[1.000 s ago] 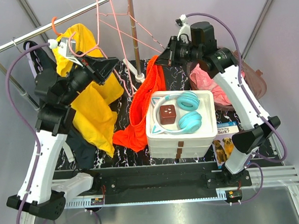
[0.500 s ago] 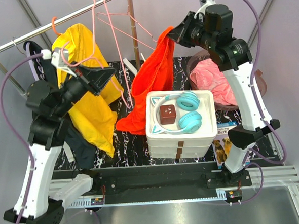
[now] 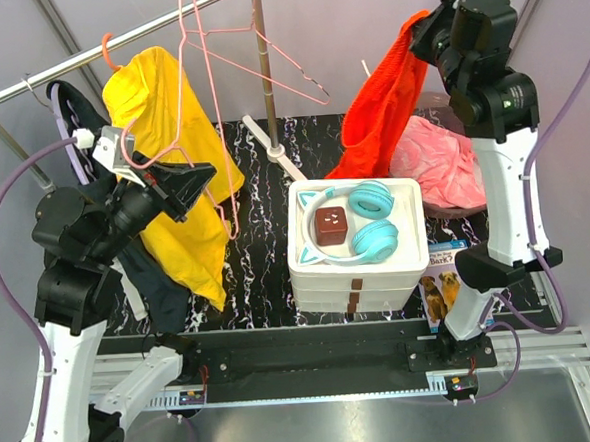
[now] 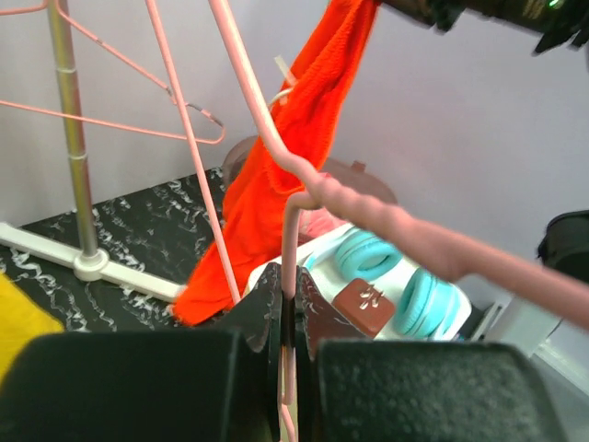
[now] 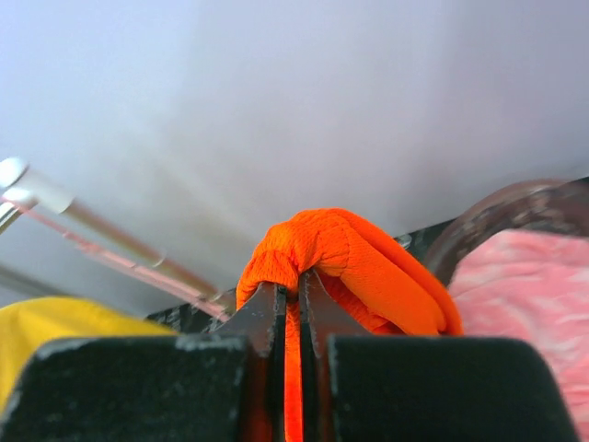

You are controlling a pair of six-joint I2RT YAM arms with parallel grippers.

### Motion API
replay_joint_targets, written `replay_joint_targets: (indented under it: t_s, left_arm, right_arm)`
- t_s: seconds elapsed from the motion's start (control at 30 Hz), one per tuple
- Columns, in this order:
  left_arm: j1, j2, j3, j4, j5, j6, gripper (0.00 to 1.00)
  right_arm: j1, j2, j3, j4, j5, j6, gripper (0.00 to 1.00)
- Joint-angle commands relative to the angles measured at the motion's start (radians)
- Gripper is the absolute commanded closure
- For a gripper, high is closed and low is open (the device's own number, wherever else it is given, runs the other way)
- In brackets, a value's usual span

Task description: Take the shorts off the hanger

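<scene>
Hanging from the right gripper (image 3: 429, 32), whose jaws are closed on a bunched fold of cloth, the orange shorts (image 3: 384, 115) are held high behind the white box (image 3: 356, 267), with the hem trailing near its far rim. To the left of the box, the pink hanger (image 4: 405, 235) is pinched in the shut left gripper (image 3: 194, 179), probably to steady it while the cloth is drawn away. The shorts appear to be apart from the wire, though this is hard to confirm. The hanger's top is cut off.
</scene>
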Motion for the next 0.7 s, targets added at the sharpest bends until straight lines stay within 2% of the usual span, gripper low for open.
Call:
replay_joint_targets:
  t_s: [0.0, 0.23, 0.4, 0.47, 0.57, 0.67]
  left_arm:
    - [-0.021, -0.035, 0.03, -0.042, -0.06, 0.123, 1.0]
    - [-0.112, -0.05, 0.053, -0.137, -0.153, 0.254, 1.0]
    - [-0.155, -0.055, 0.059, -0.165, -0.209, 0.297, 1.0]
    - [-0.155, -0.059, 0.056, -0.169, -0.212, 0.3, 1.0]
    - [-0.156, -0.063, 0.054, -0.179, -0.233, 0.314, 1.0]
    - [-0.155, -0.055, 0.062, -0.186, -0.245, 0.323, 1.0]
  right_arm:
    - [-0.01, -0.085, 0.07, 0.139, 0.239, -0.199, 1.0]
    - [-0.026, -0.078, 0.108, 0.388, 0.336, -0.409, 1.0]
    - [-0.027, -0.038, 0.14, 0.652, 0.402, -0.65, 1.0]
    - [-0.03, -0.027, 0.16, 0.708, 0.402, -0.73, 1.0]
    - [-0.046, 0.003, 0.165, 0.801, 0.373, -0.794, 1.0]
    - [-0.092, 0.048, 0.189, 0.844, 0.361, -0.789, 1.0]
